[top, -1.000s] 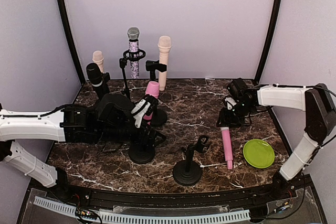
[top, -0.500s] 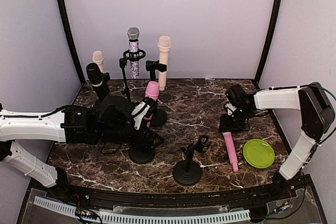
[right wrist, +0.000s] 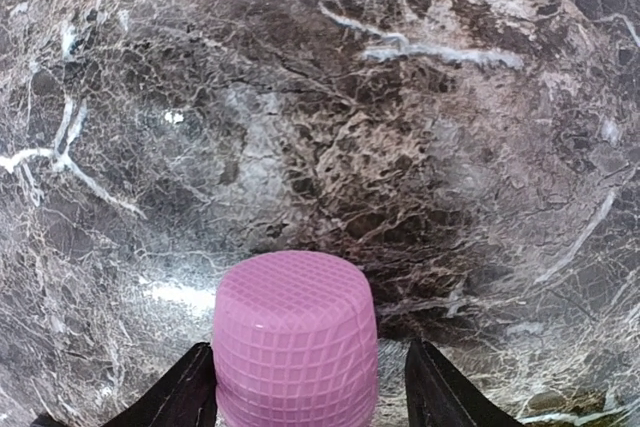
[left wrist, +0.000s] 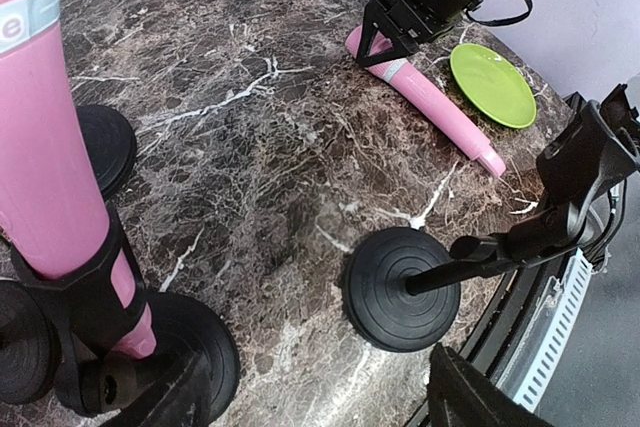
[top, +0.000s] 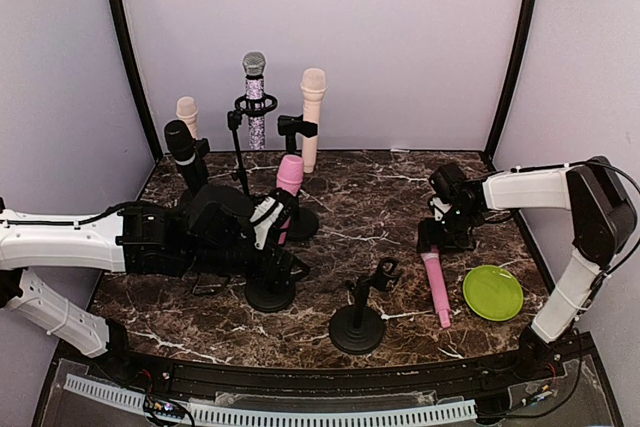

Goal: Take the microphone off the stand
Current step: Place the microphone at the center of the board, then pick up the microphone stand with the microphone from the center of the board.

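A pink microphone (top: 435, 287) lies flat on the marble table, its grille head (right wrist: 295, 332) between the fingers of my right gripper (top: 437, 242). That gripper (right wrist: 310, 387) is open, with a clear gap on the right side of the head. The empty black stand (top: 358, 322) it belonged to stands just left of it. A second pink microphone (top: 287, 182) sits upright in its stand's clip (left wrist: 85, 297). My left gripper (top: 280, 247) hangs open beside that stand, its fingers (left wrist: 480, 397) wide apart with nothing between them.
A green plate (top: 492, 292) lies right of the loose microphone. At the back stand a glitter microphone (top: 254, 97), a beige one (top: 312, 112), a small beige one (top: 187, 112) and a black one (top: 180, 147), all on stands.
My right gripper's jaws have widened around the pink microphone's head, and the gripper has sunk a little toward the table. The left arm has sunk slightly.
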You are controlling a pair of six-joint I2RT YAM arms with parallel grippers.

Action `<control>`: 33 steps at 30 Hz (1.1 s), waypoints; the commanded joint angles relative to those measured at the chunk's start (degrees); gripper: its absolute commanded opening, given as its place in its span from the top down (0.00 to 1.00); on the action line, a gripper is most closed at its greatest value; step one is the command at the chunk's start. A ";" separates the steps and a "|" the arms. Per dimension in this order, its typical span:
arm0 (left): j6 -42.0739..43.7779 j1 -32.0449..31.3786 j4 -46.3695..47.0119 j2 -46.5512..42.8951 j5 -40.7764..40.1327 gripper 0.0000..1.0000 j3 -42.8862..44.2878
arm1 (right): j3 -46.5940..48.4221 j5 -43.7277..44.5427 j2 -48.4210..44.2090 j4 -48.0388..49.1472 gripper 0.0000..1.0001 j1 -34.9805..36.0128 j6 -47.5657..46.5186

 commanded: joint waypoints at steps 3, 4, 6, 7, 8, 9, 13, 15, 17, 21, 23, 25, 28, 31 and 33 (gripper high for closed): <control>-1.18 0.43 -3.64 -1.71 -1.99 0.24 0.50 | 2.00 3.77 -3.49 -1.61 0.29 -0.14 -0.16; -1.19 0.43 -4.45 -1.45 -2.37 0.23 1.05 | 2.57 4.03 -4.16 -2.18 0.27 -0.16 -0.31; -1.25 0.43 -4.79 -1.54 -2.52 0.24 1.34 | 3.79 4.38 -6.04 -3.52 0.24 -0.14 -0.56; -1.40 0.50 -4.77 -1.61 -2.58 0.24 1.36 | 4.47 4.60 -7.03 -4.07 0.22 -0.11 -0.78; -1.48 0.51 -4.69 -1.78 -2.56 0.24 1.22 | 5.25 4.53 -7.96 -4.53 0.20 -0.15 -1.06; -1.72 0.52 -4.59 -2.02 -2.47 0.23 1.12 | 6.20 4.29 -9.11 -5.03 0.18 -0.11 -1.35; -2.64 0.73 -4.02 -2.25 -1.80 0.23 0.25 | 9.22 2.00 -13.79 -6.60 0.14 0.07 -1.43; -2.88 0.92 -3.80 -2.11 -1.35 0.24 0.14 | 10.70 -0.18 -16.67 -6.61 0.12 0.45 -0.88; -3.12 1.02 -3.65 -2.05 -1.08 0.24 0.06 | 12.44 -1.86 -19.43 -6.11 0.11 1.38 0.34; -3.94 1.45 -1.62 -2.83 -0.73 0.24 -1.96 | 17.61 -1.68 -22.45 -7.20 0.11 5.68 2.95; -4.17 1.82 -0.58 -3.10 -0.33 0.24 -3.31 | 19.92 -0.53 -23.17 -7.26 0.11 8.91 4.20; -4.01 2.06 -0.84 -2.75 -0.32 0.24 -3.78 | 21.55 -0.29 -23.60 -5.99 0.11 12.47 5.82; -3.87 2.19 -1.66 -2.33 -0.15 0.24 -3.46 | 22.72 -0.36 -23.51 -3.25 0.11 17.72 8.00; -3.85 2.19 -0.65 -3.35 0.63 0.24 -3.88 | 22.67 -2.21 -22.92 1.27 0.11 22.14 9.47; -3.97 2.19 0.29 -4.72 0.76 0.24 -4.74 | 22.33 -4.02 -22.09 5.50 0.11 24.56 9.89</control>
